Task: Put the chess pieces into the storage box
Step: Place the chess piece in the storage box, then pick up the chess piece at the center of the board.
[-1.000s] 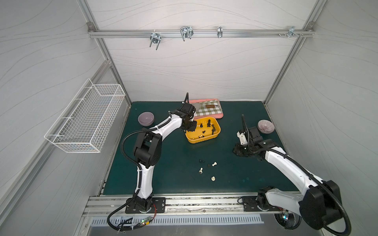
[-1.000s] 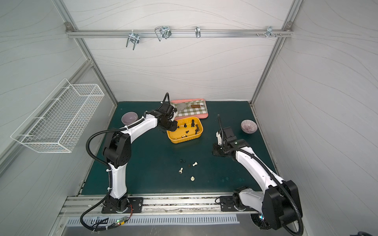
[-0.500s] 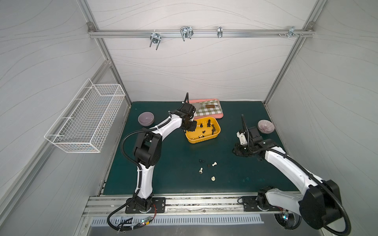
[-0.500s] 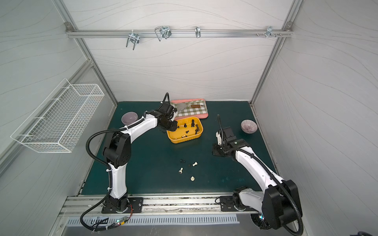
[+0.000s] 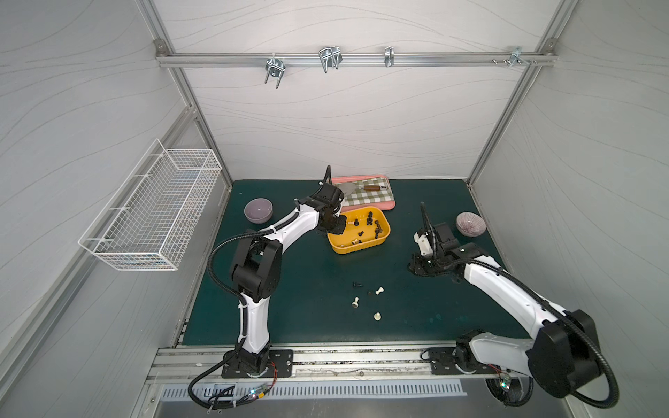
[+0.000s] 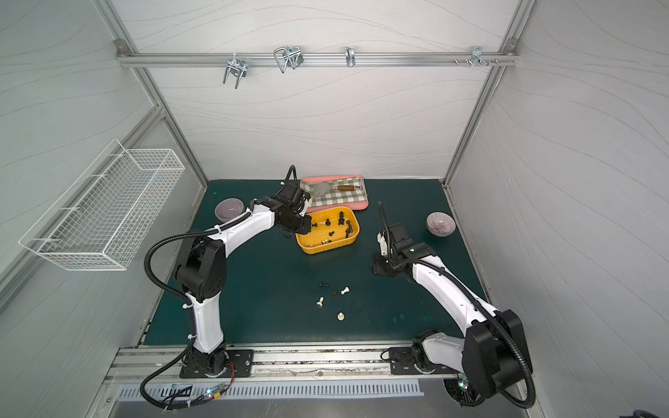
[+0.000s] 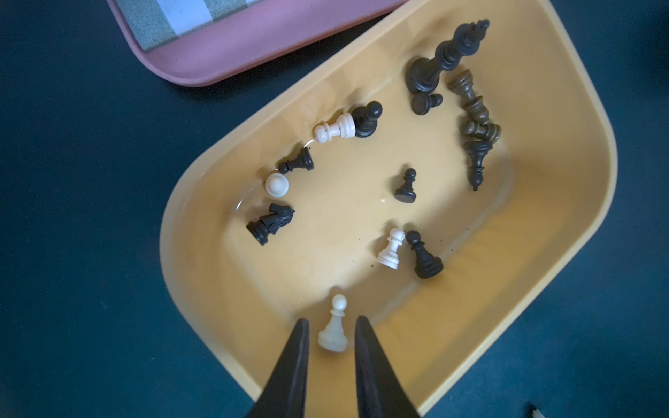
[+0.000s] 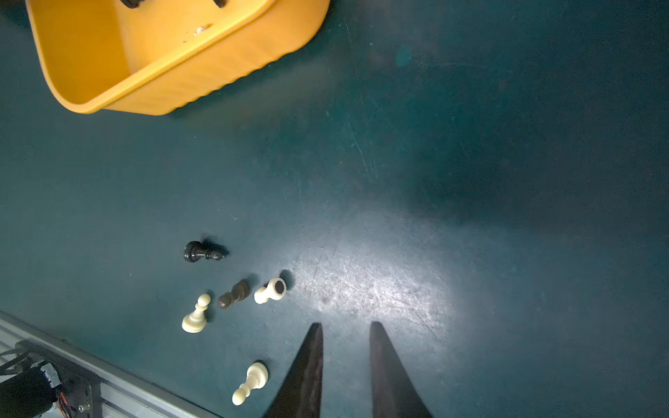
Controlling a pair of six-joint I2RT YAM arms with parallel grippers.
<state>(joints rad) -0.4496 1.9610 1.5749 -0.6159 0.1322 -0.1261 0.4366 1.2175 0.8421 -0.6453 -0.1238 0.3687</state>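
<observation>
Yellow storage box (image 7: 488, 289) holds most chess pieces (image 7: 405, 188). Left gripper (image 7: 332, 320) over box end, jaws slightly apart, white pawn (image 7: 333, 331) between tips, touching neither: drop step, likely done. Next: lift clear, fetch five strays (image 8: 233, 295) on mat (image 8: 470, 144) off box's long side. Right gripper (image 8: 345, 325) near strays, apart, empty. Only left wrist view shows pawn's clearance; top views hide it.

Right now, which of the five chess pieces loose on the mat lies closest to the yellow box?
The black piece, lying on its side: the brown one and the three white ones all lie farther from the storage box.
</observation>
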